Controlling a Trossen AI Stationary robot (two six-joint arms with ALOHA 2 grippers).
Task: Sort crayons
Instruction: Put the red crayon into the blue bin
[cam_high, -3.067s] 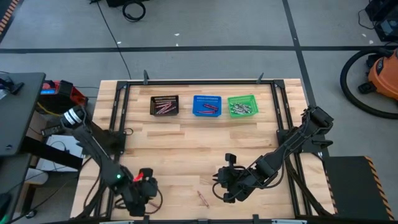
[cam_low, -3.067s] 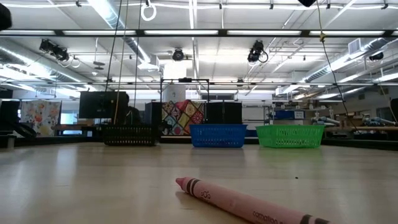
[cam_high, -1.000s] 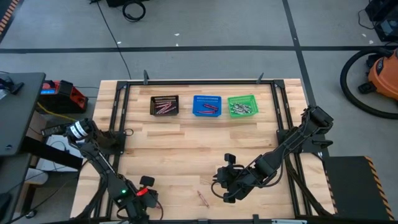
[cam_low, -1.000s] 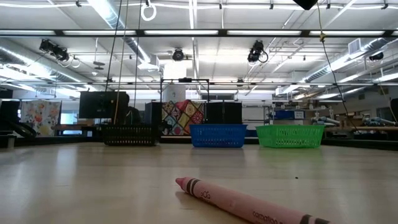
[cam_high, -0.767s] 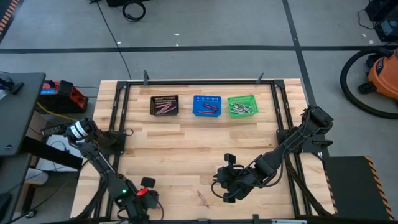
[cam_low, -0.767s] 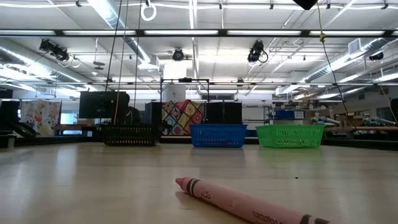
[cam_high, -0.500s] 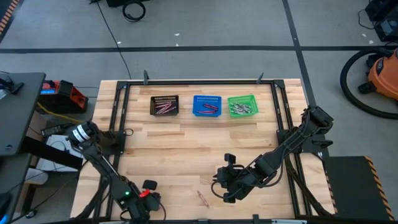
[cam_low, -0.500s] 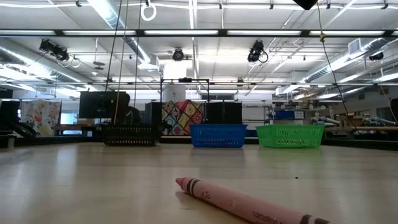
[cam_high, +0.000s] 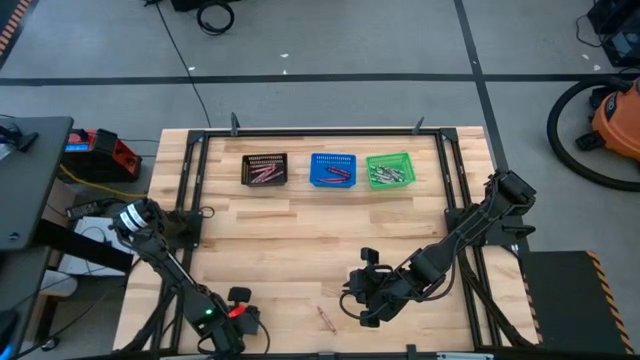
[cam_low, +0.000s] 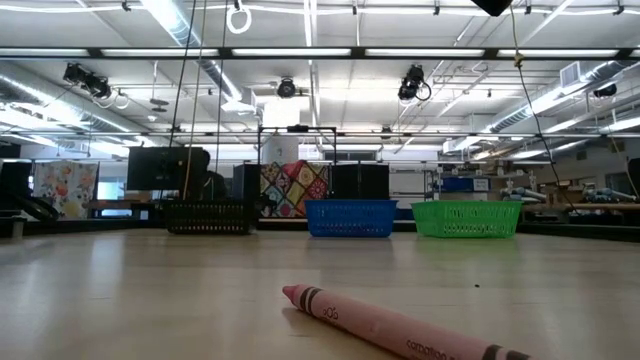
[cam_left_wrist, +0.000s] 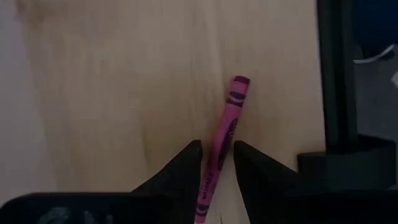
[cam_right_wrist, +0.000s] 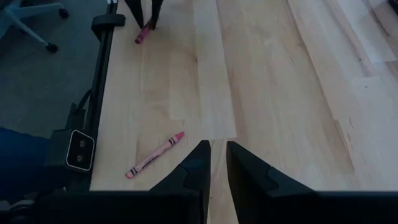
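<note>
A pink-magenta crayon (cam_left_wrist: 227, 121) sits between the fingers of my left gripper (cam_left_wrist: 216, 152), near the table's front left corner (cam_high: 238, 318). It also shows in the right wrist view (cam_right_wrist: 141, 36), under the left fingers. A second pink crayon (cam_high: 325, 319) lies flat on the table near the front edge, and shows close up in the low view (cam_low: 400, 325). My right gripper (cam_right_wrist: 217, 155) hangs slightly open and empty above the table, just right of that crayon (cam_right_wrist: 155, 154). Several crayons lie in the three baskets at the far side. My left gripper straddles the pink crayon's paper-wrapped shaft (cam_left_wrist: 219, 149) with its two fingers. The fingers come from above, pointing down, and lie across the crayon. One end (cam_left_wrist: 239, 82) sticks out past the fingers. Whether the crayon is clear of the wood, I cannot tell.
A black basket (cam_high: 265, 169), a blue basket (cam_high: 332, 169) and a green basket (cam_high: 389, 169) stand in a row at the far side. A black frame rail (cam_left_wrist: 339, 74) runs along the table's edge close to my left gripper. Bare wood lies between the baskets and the arms.
My left arm has shifted a little toward the table's near edge and right, low over the front left corner. The crayon on the table and my right arm have kept still.
</note>
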